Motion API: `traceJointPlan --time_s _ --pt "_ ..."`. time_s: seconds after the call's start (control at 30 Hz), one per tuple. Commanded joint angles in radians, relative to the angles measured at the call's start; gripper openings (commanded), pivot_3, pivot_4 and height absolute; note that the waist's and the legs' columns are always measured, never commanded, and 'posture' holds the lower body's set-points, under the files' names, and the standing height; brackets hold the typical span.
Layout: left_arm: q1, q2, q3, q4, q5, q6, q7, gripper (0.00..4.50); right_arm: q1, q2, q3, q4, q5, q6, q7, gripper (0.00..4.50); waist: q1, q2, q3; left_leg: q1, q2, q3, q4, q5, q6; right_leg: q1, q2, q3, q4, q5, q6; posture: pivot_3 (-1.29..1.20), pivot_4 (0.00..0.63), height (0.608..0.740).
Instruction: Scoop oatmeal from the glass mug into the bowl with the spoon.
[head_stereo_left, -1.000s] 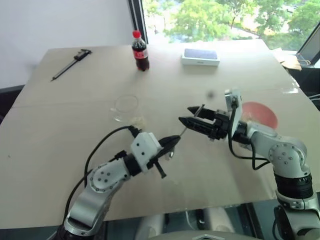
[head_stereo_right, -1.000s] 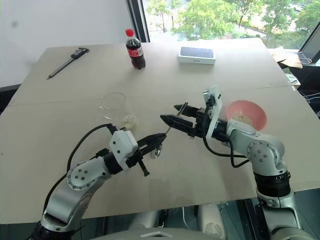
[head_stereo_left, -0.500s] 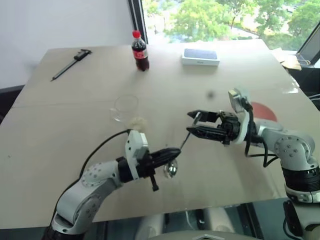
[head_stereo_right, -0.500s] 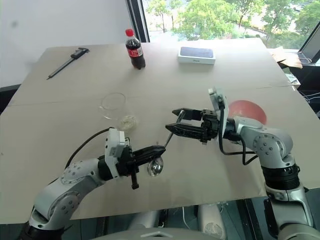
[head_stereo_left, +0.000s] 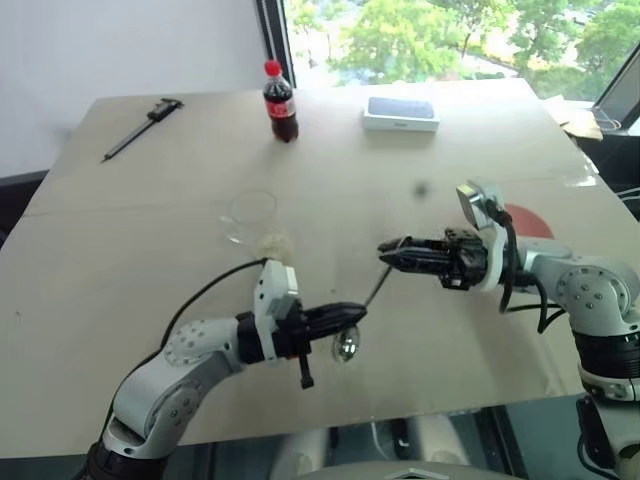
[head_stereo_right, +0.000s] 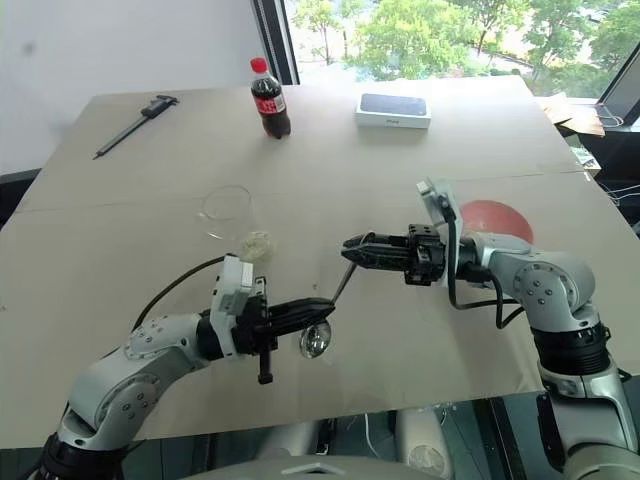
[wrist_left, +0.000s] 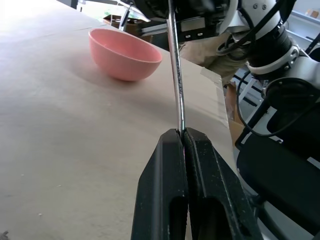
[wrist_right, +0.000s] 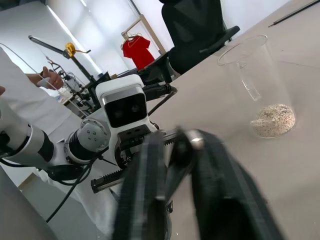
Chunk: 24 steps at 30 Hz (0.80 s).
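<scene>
Left eye view: the spoon (head_stereo_left: 362, 308) hangs in the air between both grippers, above the table (head_stereo_left: 150, 200). The left gripper (head_stereo_left: 350, 315) pinches it near the bowl end, and the right gripper (head_stereo_left: 388, 256) is closing on the handle tip. The glass mug (head_stereo_left: 249, 216) with a little oatmeal (wrist_right: 273, 120) stands further back to the left. The pink bowl (wrist_left: 125, 53) sits off to the right.

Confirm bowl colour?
Salmon pink, plain, no pattern. The bowl shows best in the left wrist view, behind the spoon handle.
</scene>
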Motion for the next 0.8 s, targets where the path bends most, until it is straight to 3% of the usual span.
traceJointPlan --time_s 0.03,0.4,0.5,0.57,0.8 --pt "-0.015 -0.014 0.006 0.004 -0.008 -0.01 0.002 0.0 -0.019 -0.014 -0.011 -0.025 -0.004 -0.004 0.011 0.04 0.0 0.0 0.0 0.0 0.0 0.0 0.0 0.0 0.0 0.0 0.0 0.0 0.0 0.0 0.0 0.0 0.15 0.74" --pt "-0.023 -0.032 0.031 0.02 0.033 -0.032 0.034 0.0 -0.023 -0.013 -0.006 -0.015 -0.03 -0.008 0.009 0.04 0.0 0.0 0.0 0.0 0.0 0.0 0.0 0.0 0.0 0.0 0.0 0.0 0.0 0.0 0.0 0.0 0.15 0.74" --pt "-0.024 -0.047 0.034 0.022 0.066 -0.052 0.057 0.88 -0.022 0.001 -0.007 -0.013 -0.026 -0.003 -0.006 0.0 0.0 0.0 0.0 0.0 0.0 0.0 0.0 0.0 0.0 0.0 0.0 0.0 0.0 0.0 0.0 0.0 0.15 0.74" --pt "-0.018 -0.049 0.038 0.017 0.071 -0.059 0.061 1.73 -0.02 0.01 -0.011 -0.014 -0.022 0.0 -0.017 0.0 0.0 0.0 0.0 0.0 0.0 0.0 0.0 0.0 0.0 0.0 0.0 0.0 0.0 0.0 0.0 0.0 0.15 0.74" --pt "0.102 -0.061 0.157 -0.087 0.12 -0.148 0.155 1.73 0.015 0.024 -0.05 0.018 -0.05 0.0 -0.105 0.0 0.0 0.0 0.0 0.0 0.0 0.0 0.0 0.0 0.0 -0.001 -0.001 0.0 0.0 0.0 0.0 0.0 0.15 0.74"
